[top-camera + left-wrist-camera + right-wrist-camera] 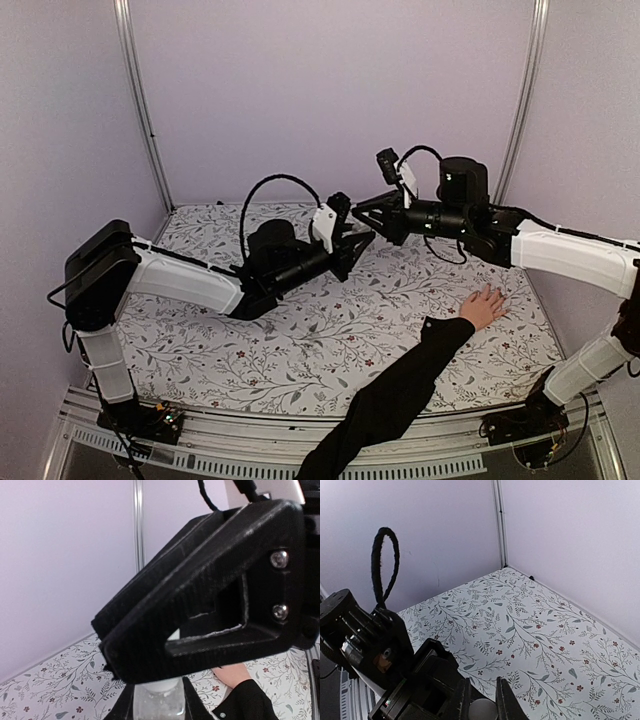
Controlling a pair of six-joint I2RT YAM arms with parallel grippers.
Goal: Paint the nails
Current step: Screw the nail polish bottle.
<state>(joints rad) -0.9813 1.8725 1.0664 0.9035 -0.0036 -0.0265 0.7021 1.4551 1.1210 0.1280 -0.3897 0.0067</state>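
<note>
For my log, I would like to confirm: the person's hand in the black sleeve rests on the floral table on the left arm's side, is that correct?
Not quite: the hand in the black sleeve rests on the floral table on the side of the right arm, not the left. The top external view shows it.

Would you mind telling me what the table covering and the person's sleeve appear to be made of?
Table covering: probably a matte printed cloth or paper, judging by its flat floral pattern without glare. Sleeve: black fabric, matte, showing no shine and a soft cuff edge; the weave is too small to tell.
</note>
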